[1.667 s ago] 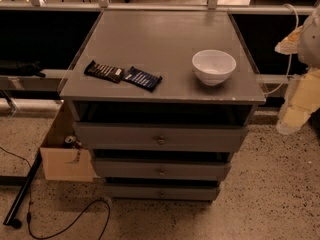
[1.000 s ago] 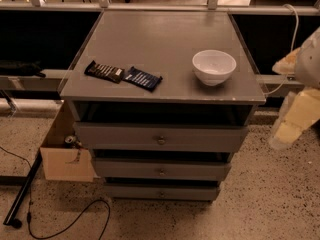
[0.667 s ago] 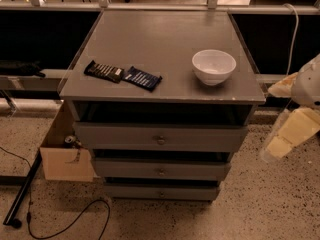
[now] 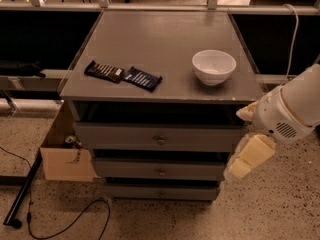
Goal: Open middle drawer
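Apparently the pale cream gripper (image 4: 250, 158) hangs low beside the right end of the wide grey middle drawer (image 4: 132, 170), shut under the grey bench (image 4: 165, 39), to approach its round knob, though whether it is open I cannot tell.

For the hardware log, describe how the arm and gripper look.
The arm is a rounded white housing with a tan seam band and a small vent grille. The gripper, just right of the middle drawer, is pale cream-yellow and blocky.
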`<state>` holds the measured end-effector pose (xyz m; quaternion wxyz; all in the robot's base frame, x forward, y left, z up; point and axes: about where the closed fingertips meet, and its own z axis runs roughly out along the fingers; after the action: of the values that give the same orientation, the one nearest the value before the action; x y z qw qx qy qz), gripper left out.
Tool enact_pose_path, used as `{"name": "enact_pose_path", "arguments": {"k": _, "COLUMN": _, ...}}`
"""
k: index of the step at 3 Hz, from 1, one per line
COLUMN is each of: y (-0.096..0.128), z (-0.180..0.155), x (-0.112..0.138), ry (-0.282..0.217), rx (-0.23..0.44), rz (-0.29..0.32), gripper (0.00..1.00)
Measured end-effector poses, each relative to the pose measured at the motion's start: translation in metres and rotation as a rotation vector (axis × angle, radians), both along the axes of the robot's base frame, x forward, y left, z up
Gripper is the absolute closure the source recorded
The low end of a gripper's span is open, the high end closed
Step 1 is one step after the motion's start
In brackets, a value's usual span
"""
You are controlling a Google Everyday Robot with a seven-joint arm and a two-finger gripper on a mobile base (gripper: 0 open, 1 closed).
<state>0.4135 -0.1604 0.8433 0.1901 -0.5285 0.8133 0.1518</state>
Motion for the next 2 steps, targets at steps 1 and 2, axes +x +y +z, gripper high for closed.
{"name": "enact_pose_path", "arguments": {"k": 1, "y": 0.011, "z": -0.041, "x": -0.008, "ry": 0.028, "rx": -0.038, "rz": -0.007, "gripper": 0.0}}
{"name": "enact_pose_path", "arguments": {"k": 2, "y": 0.014, "z": -0.106, "x": -0.018, "ry": 0.064, "rx": -0.071, "rz": -0.027, "gripper": 0.0}}
